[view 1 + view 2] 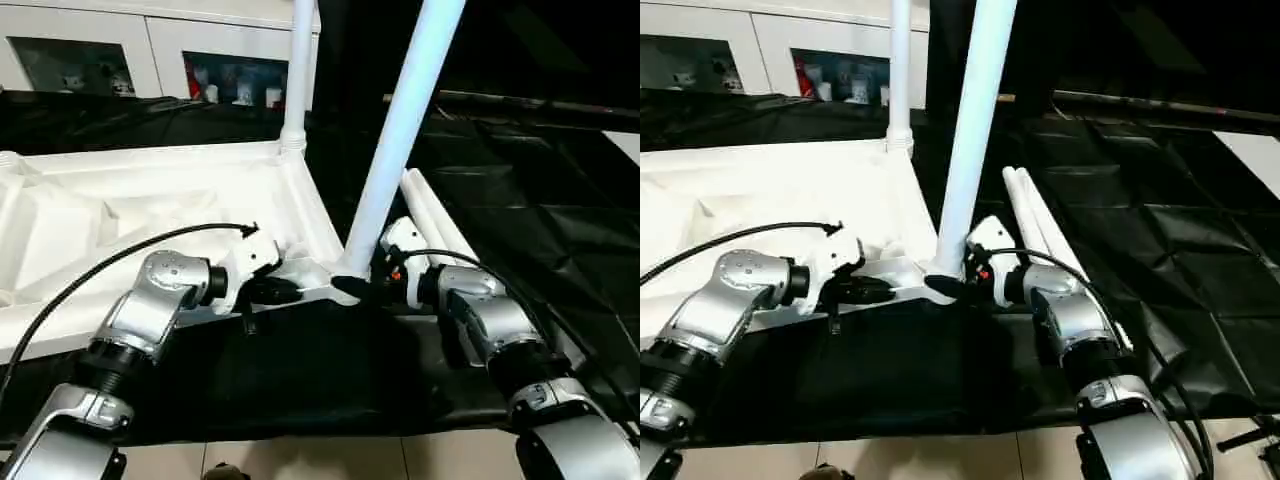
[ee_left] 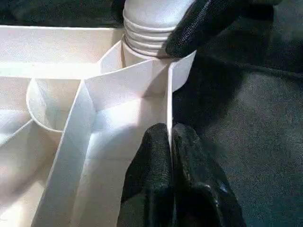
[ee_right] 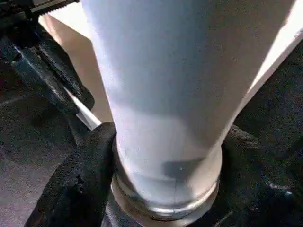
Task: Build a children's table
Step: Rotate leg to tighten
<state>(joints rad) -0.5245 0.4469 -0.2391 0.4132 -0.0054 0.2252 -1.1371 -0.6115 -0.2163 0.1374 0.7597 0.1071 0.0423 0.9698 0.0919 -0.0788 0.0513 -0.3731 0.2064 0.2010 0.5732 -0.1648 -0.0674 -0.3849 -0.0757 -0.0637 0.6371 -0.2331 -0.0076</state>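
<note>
The white tabletop (image 1: 150,200) lies underside up on the black-draped work table (image 1: 320,370). One white leg (image 1: 297,70) stands upright in its far right corner socket. A second leg (image 1: 400,130) leans in the near right corner socket (image 2: 182,71), its ribbed end (image 2: 149,33) showing above the socket. My right gripper (image 1: 352,287) is shut on this leg's base, with fingers (image 3: 80,179) on either side. My left gripper (image 1: 272,291) is shut on the thin rim wall (image 2: 168,109) beside that socket. Two spare legs (image 1: 435,215) lie on the cloth to the right.
White cabinets (image 1: 100,50) with glass doors stand behind the table. A black cable (image 1: 120,255) arcs over my left forearm. A dark bar (image 1: 500,100) crosses the far right. The cloth's front edge meets floor tiles (image 1: 300,460) just below my arms.
</note>
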